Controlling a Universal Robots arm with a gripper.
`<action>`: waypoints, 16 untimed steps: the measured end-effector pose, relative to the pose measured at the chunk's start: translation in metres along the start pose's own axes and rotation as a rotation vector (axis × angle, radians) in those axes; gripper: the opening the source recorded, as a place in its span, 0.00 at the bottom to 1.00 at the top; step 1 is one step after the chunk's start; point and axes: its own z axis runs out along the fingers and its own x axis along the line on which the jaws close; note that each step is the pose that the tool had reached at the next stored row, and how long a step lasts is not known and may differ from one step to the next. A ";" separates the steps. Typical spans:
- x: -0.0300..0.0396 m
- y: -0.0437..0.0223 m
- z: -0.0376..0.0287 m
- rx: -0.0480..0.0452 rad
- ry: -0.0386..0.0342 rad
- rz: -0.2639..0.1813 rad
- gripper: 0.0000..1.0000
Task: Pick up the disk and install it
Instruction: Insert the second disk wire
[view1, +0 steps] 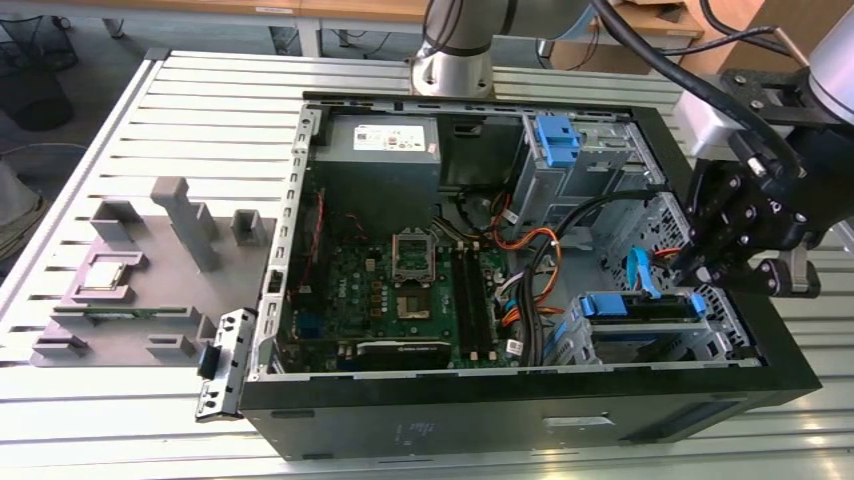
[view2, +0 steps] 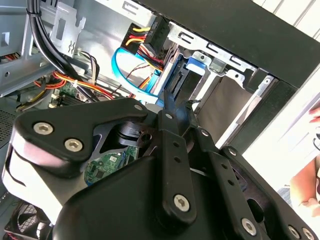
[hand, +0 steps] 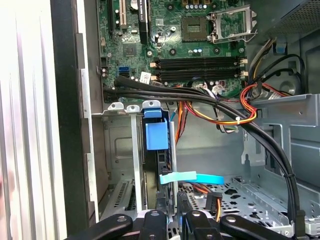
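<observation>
Gripper (view2: 175, 102) at disk (view1: 645, 306), hold unclear; disk's blue tab (hand: 156, 135) in first wrist view.

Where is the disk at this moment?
In the exterior view, the disk sits in the drive cage at the view's lower right, just beside the gripper and to the right of the motherboard.

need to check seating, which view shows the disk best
The exterior view: the disk shows its blue carrier's top edge across the drive cage. The first wrist view gives its blue end in the slot; the second wrist view a blue sliver beyond the gripper.
</observation>
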 end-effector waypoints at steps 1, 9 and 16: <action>-0.0001 0.0000 -0.0007 0.0000 0.0001 0.000 0.24; -0.0005 -0.0001 -0.0089 -0.0009 0.0001 0.000 0.24; -0.0020 -0.0001 -0.0106 -0.0011 0.0001 0.000 0.24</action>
